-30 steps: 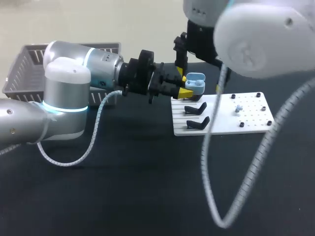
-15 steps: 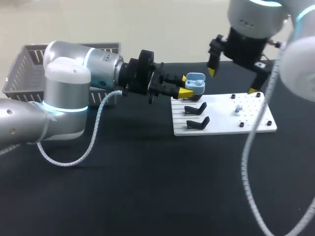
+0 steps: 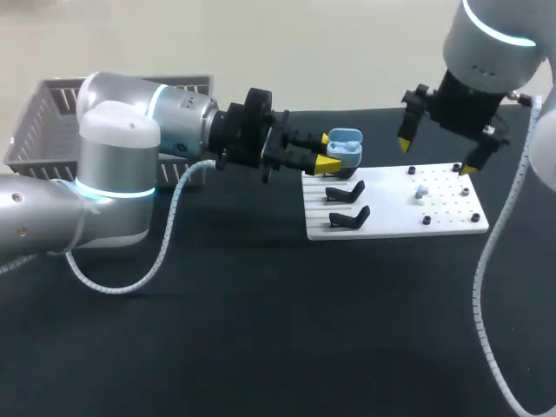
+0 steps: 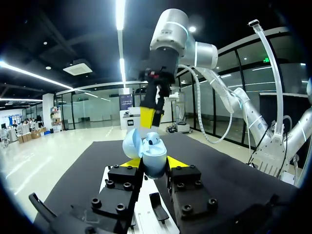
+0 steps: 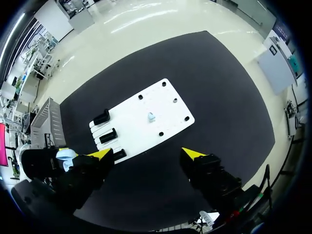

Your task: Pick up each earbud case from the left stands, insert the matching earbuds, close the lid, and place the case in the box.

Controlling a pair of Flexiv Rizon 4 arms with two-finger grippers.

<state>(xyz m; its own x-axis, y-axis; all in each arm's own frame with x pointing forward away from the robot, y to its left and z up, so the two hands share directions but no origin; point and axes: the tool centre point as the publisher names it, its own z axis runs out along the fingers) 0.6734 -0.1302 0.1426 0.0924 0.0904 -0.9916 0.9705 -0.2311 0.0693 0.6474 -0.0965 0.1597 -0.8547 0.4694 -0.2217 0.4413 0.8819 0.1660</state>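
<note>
Black desk (image 3: pixel 217 330) beneath both arms, bearing a board and a basket.

Left jaws: clenched from two sides on a pale blue earbud case (image 3: pixel 345 146), with the yellow fingertips (image 3: pixel 327 163) pressed against its lower shell. Lid standing open. From the left wrist, the same case (image 4: pixel 155 163) lodged between the two black finger blocks, with a small rounded pale piece (image 4: pixel 153 140) showing in its open mouth. Held at the far left corner of a white board (image 3: pixel 452 221), above the rearmost of the black stands (image 3: pixel 346 191). Reaching there along the left arm (image 3: pixel 130 148), stretched level across the desk from the left side.

Right jaws: released, spread wide, nothing between them. Hanging on the right arm (image 3: pixel 486 52) above the far edge of the board's right half, well apart from the case. From the right wrist, yellow tips (image 5: pixel 192 153) set far apart, with the board (image 5: pixel 168 97) lying ahead of them.

On the board: three stands (image 5: pixel 108 135) in a row along its left end, black pegs (image 3: pixel 426 220) around its right half, and a small pale blue earbud (image 3: pixel 421 191) lying among them, apart from both jaws.

Behind the left arm, at the desk's far left: a grey slatted basket (image 3: pixel 52 113).
</note>
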